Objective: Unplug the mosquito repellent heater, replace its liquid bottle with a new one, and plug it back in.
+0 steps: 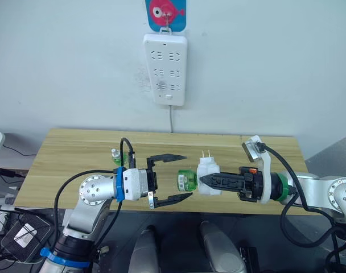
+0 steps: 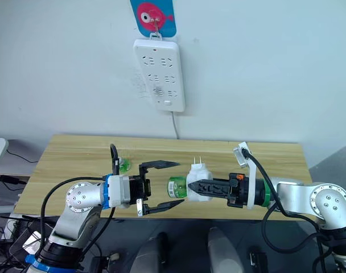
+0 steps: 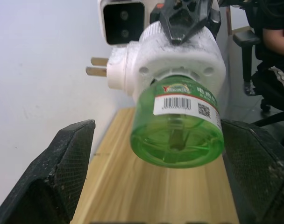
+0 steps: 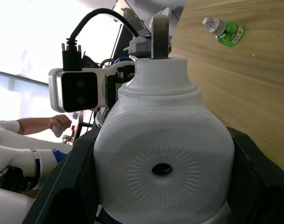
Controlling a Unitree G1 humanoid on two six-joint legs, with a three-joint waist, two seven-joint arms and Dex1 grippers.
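Looking across the wooden table (image 1: pixel 76 153), you have bare planks open along the far side and toward both ends, while the work is held up over the near half. On the white wall above hangs the long white power strip (image 1: pixel 165 69), its sockets free, well apart from both arms. Your right gripper (image 1: pixel 202 180) is clenched on the heater (image 1: pixel 207 175), a smooth, white, rounded plastic body held in the air with its two metal prongs pointing toward the wall. The green bottle (image 1: pixel 186 180) is still seated in the heater, a clear, glossy cylinder with a printed label, jutting toward your left gripper (image 1: pixel 184 177). That gripper is released, its textured black fingers (image 3: pixel 62 177) spread on either side of the bottle without touching it. The capped bottle (image 1: pixel 115 155) stands upright on the table behind the left arm.
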